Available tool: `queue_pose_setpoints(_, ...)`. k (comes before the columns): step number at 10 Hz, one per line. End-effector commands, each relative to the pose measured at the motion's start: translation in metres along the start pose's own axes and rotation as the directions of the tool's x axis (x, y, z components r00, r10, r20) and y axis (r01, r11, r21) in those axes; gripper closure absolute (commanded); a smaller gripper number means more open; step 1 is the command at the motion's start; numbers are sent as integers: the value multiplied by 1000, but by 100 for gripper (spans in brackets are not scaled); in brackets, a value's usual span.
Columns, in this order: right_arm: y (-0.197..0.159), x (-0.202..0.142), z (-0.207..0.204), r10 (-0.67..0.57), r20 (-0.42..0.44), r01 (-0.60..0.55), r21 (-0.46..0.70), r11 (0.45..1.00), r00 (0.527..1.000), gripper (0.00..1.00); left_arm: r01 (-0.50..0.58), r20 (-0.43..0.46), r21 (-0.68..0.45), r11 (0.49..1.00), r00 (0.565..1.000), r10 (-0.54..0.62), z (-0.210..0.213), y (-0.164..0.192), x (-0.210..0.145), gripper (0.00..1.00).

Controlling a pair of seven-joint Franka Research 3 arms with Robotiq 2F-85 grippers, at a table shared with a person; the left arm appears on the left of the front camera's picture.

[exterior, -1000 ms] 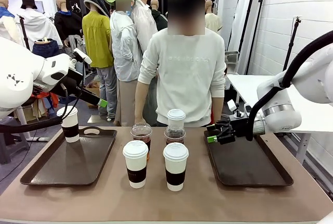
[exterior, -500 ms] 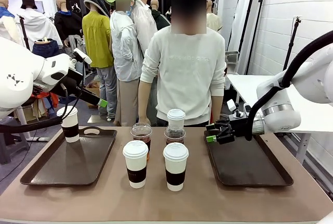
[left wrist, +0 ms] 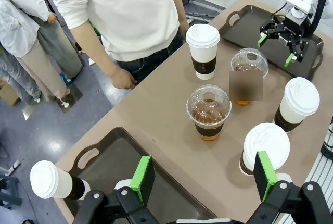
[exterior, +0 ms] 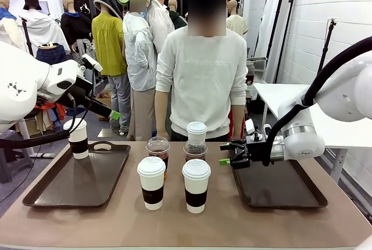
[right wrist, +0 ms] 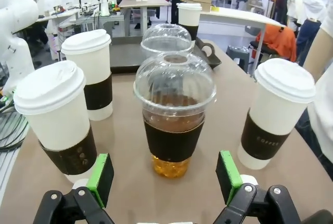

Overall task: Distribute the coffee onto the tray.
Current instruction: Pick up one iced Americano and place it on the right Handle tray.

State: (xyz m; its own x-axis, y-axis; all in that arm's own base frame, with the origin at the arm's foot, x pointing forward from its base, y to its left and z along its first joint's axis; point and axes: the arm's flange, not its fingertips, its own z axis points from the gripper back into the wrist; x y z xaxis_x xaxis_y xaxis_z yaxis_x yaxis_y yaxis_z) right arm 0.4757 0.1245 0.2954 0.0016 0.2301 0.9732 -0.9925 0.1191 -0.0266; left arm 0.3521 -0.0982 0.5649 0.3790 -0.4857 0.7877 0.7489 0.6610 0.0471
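Note:
Five coffee cups stand mid-table between two dark trays. Two sleeved paper cups (exterior: 151, 182) (exterior: 196, 185) are in front, two clear dome-lidded cups (exterior: 157, 149) (exterior: 195, 150) behind them, and a third paper cup (exterior: 196, 131) at the back. A sixth paper cup (exterior: 76, 138) stands on the left tray (exterior: 81, 183), at its far left corner. My right gripper (exterior: 226, 159) is open at the right tray's (exterior: 279, 186) left edge, facing a clear cup (right wrist: 174, 125) that is just ahead of its green pads (right wrist: 101, 177). My left gripper (exterior: 114, 114) hangs open above the left tray, holding nothing (left wrist: 203, 182).
A person in a white sweater (exterior: 203, 75) stands at the table's far edge, hands down by the sides. The right tray has nothing on it. Bare tabletop (exterior: 186, 227) runs along the front edge.
My right gripper has moved left along the right tray's edge, closer to the right clear cup. The left arm and all cups have stayed put.

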Motion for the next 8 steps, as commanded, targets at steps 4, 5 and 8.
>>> queue_pose_setpoints(4, -6, -24, -31, 19, 29, -18, -35, 999, 999, 0, 11, 2, -6, 1000, 1000, -11, 0, 1, -1, 0)
queue_pose_setpoints(5, -7, -27, -36, 18, 37, -17, -38, 999, 999, 0, 11, 2, -6, 1000, 1000, -11, 0, 1, -1, 0)
queue_pose_setpoints(8, -20, -29, -49, 8, 49, -10, 40, 999, 999, 0, 11, 2, -6, 1000, 1000, -11, 0, 1, -1, 0)
